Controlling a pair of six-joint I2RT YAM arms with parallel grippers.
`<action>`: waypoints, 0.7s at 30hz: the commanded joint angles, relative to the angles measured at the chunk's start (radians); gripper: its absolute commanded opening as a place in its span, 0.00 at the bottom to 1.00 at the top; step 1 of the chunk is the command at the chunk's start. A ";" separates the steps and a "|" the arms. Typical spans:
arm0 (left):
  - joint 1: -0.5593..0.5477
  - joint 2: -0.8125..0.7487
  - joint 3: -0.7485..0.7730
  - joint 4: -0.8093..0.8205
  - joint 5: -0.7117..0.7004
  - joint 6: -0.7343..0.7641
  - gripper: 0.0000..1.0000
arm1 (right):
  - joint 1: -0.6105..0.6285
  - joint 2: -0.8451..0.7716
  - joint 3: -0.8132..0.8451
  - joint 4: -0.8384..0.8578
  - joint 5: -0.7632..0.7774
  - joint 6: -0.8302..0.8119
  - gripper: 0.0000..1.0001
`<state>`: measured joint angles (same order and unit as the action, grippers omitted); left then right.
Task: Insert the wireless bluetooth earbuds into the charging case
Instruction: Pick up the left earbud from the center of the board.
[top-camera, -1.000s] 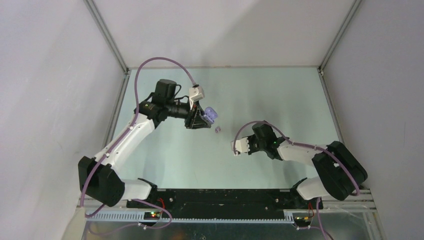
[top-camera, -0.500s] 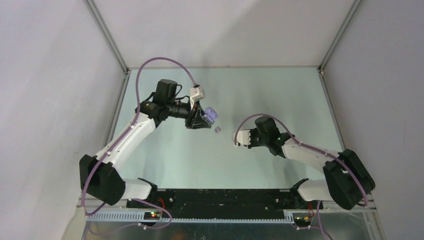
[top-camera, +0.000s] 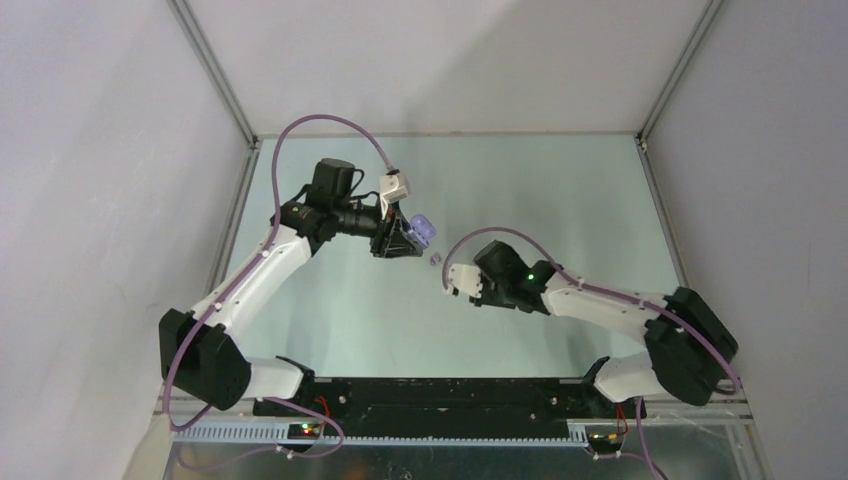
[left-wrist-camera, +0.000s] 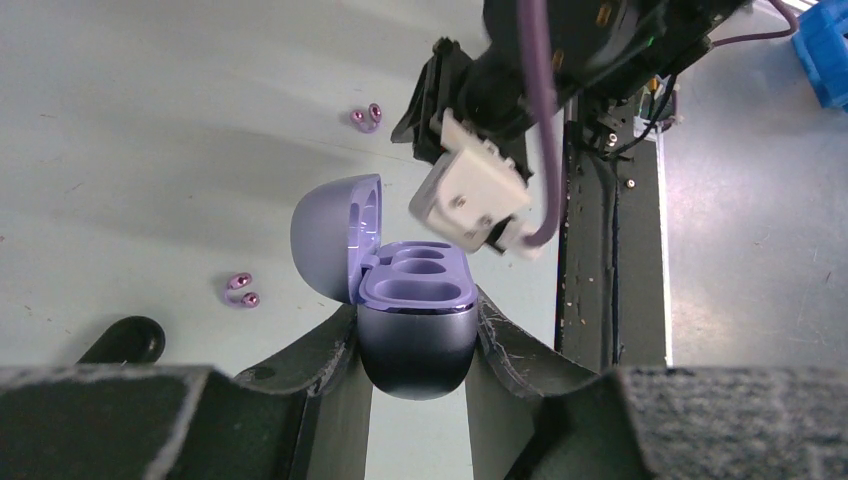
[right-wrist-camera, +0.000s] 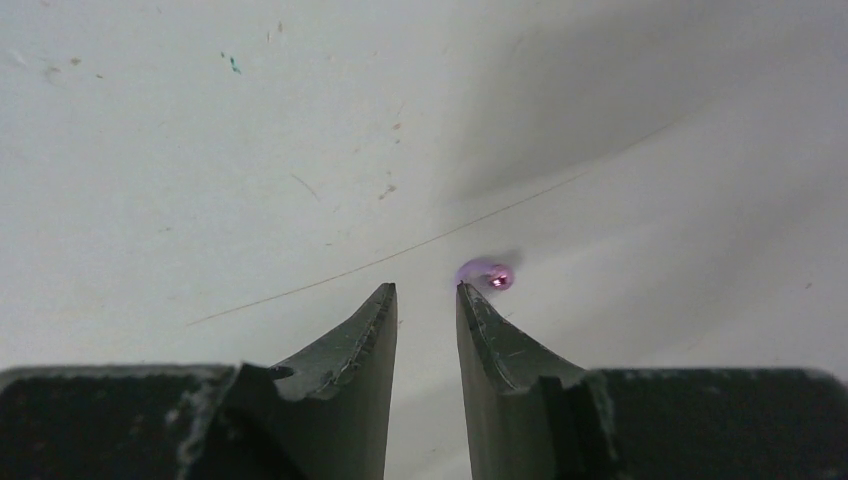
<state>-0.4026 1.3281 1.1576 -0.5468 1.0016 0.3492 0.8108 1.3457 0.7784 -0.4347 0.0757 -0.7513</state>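
- From above: the left claw (top-camera: 400, 242) is clamped on the charging case (top-camera: 421, 228). One earbud (top-camera: 434, 260) lies on the table (top-camera: 560, 200) just beside it.
- Left wrist: the case is open with its lid (left-wrist-camera: 335, 235) tipped back, and both cups look empty. A second earbud (left-wrist-camera: 241, 290) lies on the table too.
- Right wrist: the right claw (right-wrist-camera: 427, 292) is a little apart and holds nothing. The earbud sits at one fingertip, not in the gap. It should open wider, slide over, then squeeze softly.
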 joint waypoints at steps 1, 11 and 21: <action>0.006 -0.017 -0.007 0.019 0.025 0.006 0.00 | 0.056 0.100 0.058 -0.065 0.243 0.146 0.33; 0.006 -0.016 -0.007 0.021 0.027 0.006 0.00 | 0.076 0.249 0.115 -0.068 0.372 0.242 0.29; 0.007 -0.010 -0.001 0.018 0.018 0.008 0.00 | 0.143 0.332 0.160 -0.107 0.373 0.294 0.29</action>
<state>-0.4026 1.3281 1.1576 -0.5468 1.0008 0.3492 0.9279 1.6650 0.9112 -0.5140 0.4320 -0.4934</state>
